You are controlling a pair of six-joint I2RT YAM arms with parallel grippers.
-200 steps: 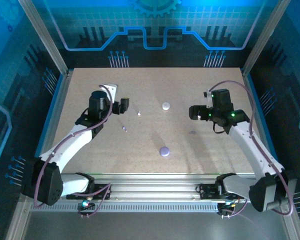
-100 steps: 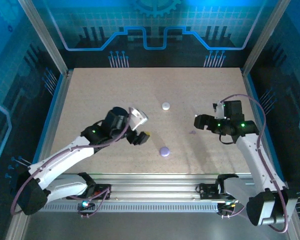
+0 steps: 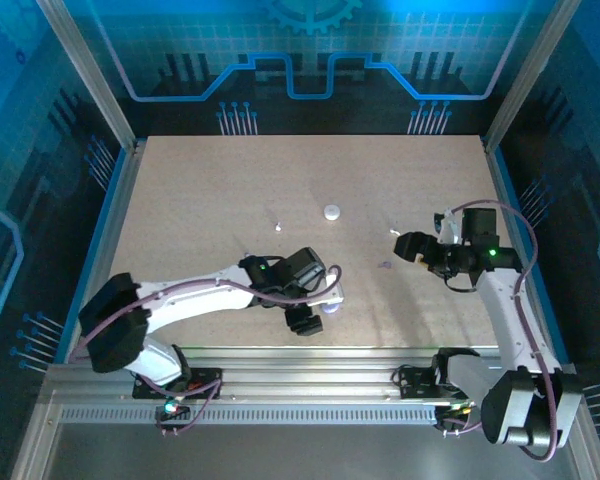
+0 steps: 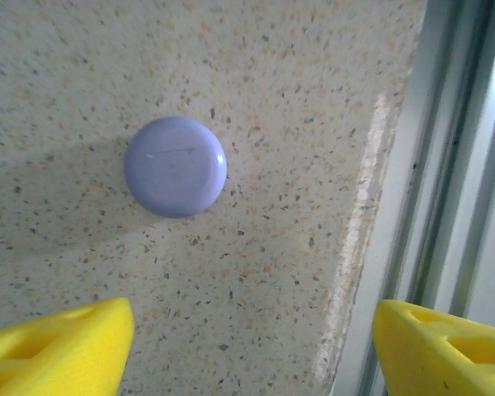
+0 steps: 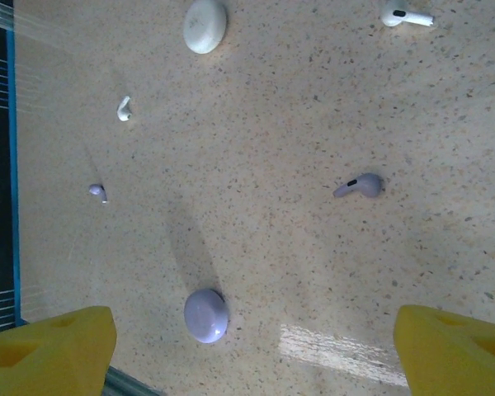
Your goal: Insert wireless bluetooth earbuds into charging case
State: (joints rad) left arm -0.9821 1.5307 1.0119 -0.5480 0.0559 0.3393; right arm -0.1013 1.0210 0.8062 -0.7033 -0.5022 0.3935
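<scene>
Left gripper (image 4: 252, 355) open and empty, poised just beside the lavender case (image 4: 175, 166). Right gripper (image 5: 252, 355) likewise open, empty. Lavender earbud (image 5: 359, 186) lies loose on the desk (image 4: 272, 272), well apart from that case. Risk: an off-centre pinch could squirt the smooth domed case toward the rail (image 4: 454, 165) near it.

speckled beige table (image 5: 272, 124) — lavender case (image 4: 175, 166), white case (image 5: 205, 25); earbuds (image 5: 359, 186) lavender or white.

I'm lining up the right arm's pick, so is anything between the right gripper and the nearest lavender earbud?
Nothing visible. The right gripper is open, and just bare table lies between it and the lavender earbud.
</scene>
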